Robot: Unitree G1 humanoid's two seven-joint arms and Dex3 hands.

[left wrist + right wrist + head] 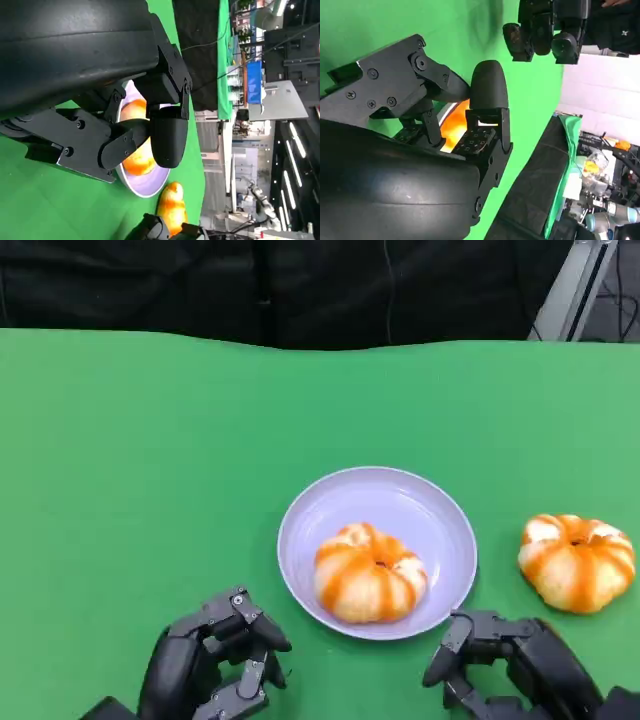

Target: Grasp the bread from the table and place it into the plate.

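Head view: bread (575, 561) beside plate (305, 510) rim

Matt green cloth table (150, 460), smooth glossy plate (425, 502), glazed shiny bread (368, 575)

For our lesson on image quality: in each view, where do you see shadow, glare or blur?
Head view: even light, a soft shadow inside the plate beside the bread, everything sharp. Left wrist view: the left hand close up, its shell catching dull sheen; the background bright and cluttered. Right wrist view: the right hand dark, with a small glint on its fingers.
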